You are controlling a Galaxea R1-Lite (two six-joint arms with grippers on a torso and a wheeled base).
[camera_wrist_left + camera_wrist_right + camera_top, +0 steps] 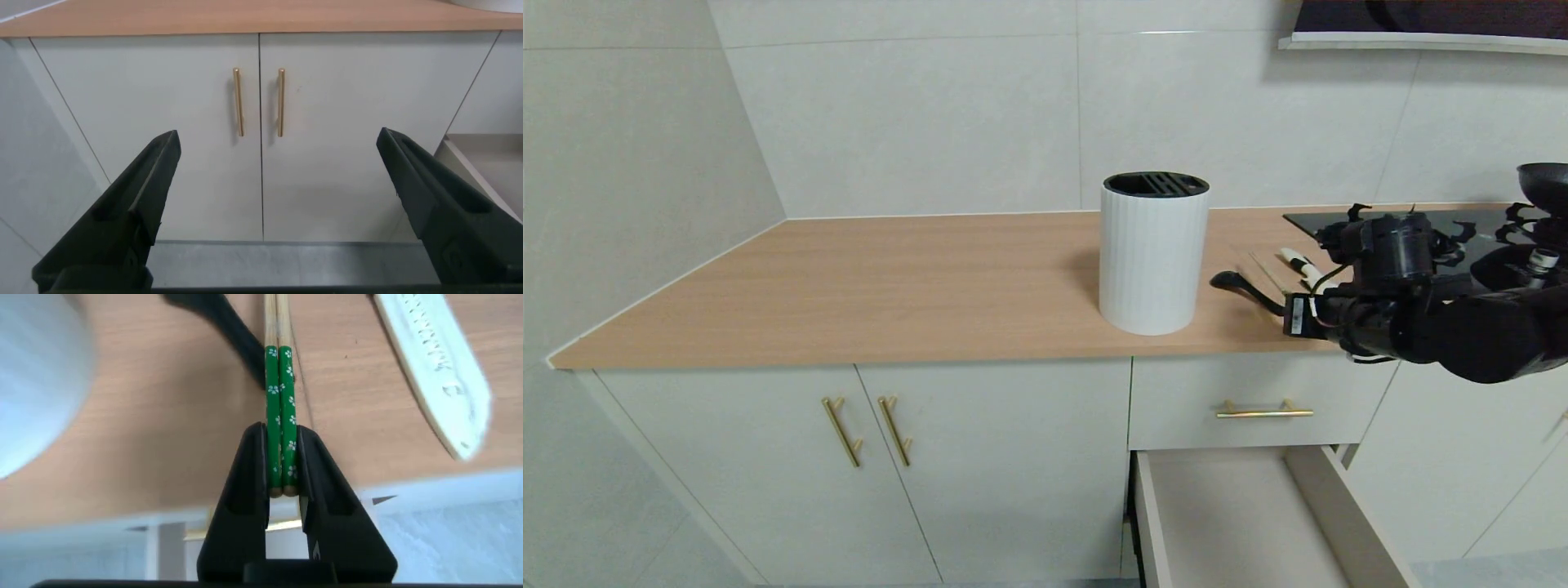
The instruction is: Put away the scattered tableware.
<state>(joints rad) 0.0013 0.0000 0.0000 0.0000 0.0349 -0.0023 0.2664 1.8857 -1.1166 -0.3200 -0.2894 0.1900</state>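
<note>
Green-ended wooden chopsticks [278, 376], a pair with small white marks on the green part, sit side by side between the two black fingers of the right gripper [282, 457]. The fingers are squeezed tight on the thick ends of the sticks. The thin ends point away from the gripper and lie low over the light brown wooden counter [890, 278]; I cannot tell if they touch it.

Just beside the chopsticks, on one side of the gripper, lies a black plastic spoon [1241, 286] with a long handle. It rests flat on the counter. Past the spoon, to the left of the gripper, stands a tall white round holder [1153, 253] with ribbed sides and a black top with slots. It stands straight up.

On the other side of the gripper lies a long white knife-shaped thing [433, 367], flat on the wood and a little apart from the chopsticks. Behind the gripper is a flat black glass stove top [1486, 237].

Below the gripper, a white drawer [1233, 514] is pulled out.

Lower down, the left gripper [278, 147] hangs with its two black fingers spread wide and nothing between them. It faces two white cupboard doors [163, 82] with thin gold handles [238, 102] under the counter edge.
</note>
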